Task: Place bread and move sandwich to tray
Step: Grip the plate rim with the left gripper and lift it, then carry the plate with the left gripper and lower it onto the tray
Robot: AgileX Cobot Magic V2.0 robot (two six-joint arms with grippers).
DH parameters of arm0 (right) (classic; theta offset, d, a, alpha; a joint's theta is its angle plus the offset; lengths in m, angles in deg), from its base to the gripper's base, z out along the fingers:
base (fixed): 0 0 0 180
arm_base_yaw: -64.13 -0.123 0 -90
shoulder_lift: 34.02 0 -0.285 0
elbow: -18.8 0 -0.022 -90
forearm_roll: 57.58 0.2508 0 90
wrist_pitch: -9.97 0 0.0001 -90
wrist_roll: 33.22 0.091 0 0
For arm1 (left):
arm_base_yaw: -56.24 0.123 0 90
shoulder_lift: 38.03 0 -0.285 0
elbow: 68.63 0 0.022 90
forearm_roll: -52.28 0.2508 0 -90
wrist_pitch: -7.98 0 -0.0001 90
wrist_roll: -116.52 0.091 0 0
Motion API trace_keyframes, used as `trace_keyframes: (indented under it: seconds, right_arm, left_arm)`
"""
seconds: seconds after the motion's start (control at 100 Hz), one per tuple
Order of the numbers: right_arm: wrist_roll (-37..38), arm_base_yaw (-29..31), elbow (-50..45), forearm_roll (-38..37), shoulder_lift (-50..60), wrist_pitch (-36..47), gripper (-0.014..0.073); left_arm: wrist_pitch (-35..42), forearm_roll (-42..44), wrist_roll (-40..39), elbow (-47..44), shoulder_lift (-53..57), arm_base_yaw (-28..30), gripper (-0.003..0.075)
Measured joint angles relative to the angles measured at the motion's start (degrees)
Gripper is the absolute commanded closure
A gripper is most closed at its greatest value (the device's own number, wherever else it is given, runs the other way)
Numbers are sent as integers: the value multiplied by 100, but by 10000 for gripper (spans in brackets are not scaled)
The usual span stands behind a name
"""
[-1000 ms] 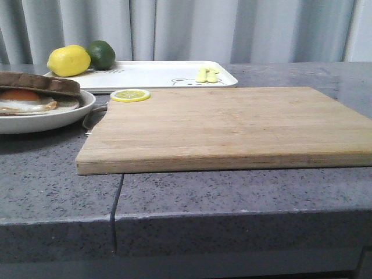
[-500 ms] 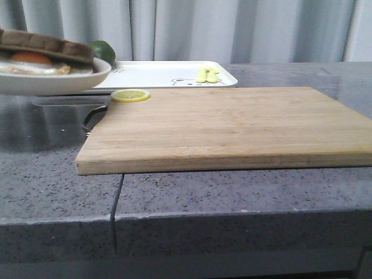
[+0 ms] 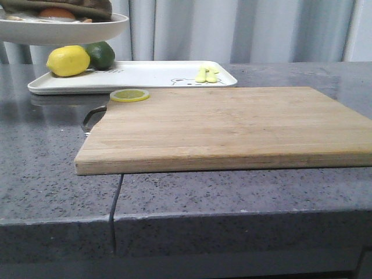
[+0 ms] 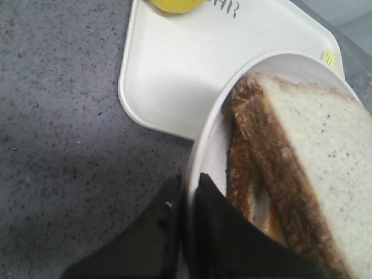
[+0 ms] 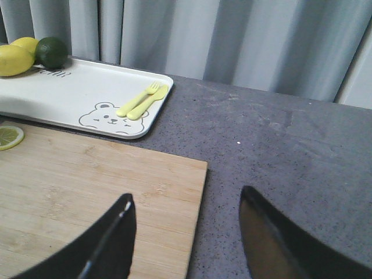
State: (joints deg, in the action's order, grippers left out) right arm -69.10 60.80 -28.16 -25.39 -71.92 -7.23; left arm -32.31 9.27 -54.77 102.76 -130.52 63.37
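Note:
The sandwich (image 3: pixel 58 10) lies in a round white bowl-plate (image 3: pixel 64 30) held in the air at the top left of the front view, above the near left end of the white tray (image 3: pixel 157 74). In the left wrist view my left gripper (image 4: pixel 187 185) is shut on the plate's rim (image 4: pixel 200 145). The bread (image 4: pixel 317 151) forms the sandwich's top slice, pale with a dark crust, and the tray (image 4: pixel 174 75) lies below. My right gripper (image 5: pixel 186 203) is open and empty over the right edge of the wooden cutting board (image 5: pixel 87 197).
A lemon (image 3: pixel 68 61) and a lime (image 3: pixel 101 54) sit on the tray's left end, a small yellow fork and spoon (image 3: pixel 207 74) by the bear print at its right. A lemon slice (image 3: pixel 129 95) lies on the cutting board's (image 3: pixel 226 125) far left corner.
The plate with the sandwich has risen off the counter at the left to the top of the view, uncovering the lemon and the tray's left end.

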Motion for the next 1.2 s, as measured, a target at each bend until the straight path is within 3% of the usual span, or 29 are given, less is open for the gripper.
trace_keyframes:
  seconds: [0.39, 0.79, 1.2]
  right_arm:
    - [0, 0, 0, 0, 0, 2, 180]
    - [0, 0, 0, 0, 0, 35, 180]
    - [0, 0, 0, 0, 0, 35, 180]
  left_arm:
    - [-89, -9, 0, 1660, -1490, -553, 739]
    - [-571, -9, 3, 3418, -3039, -635, 739]
    - [-630, -288, 3, 4181, -3887, -695, 740]
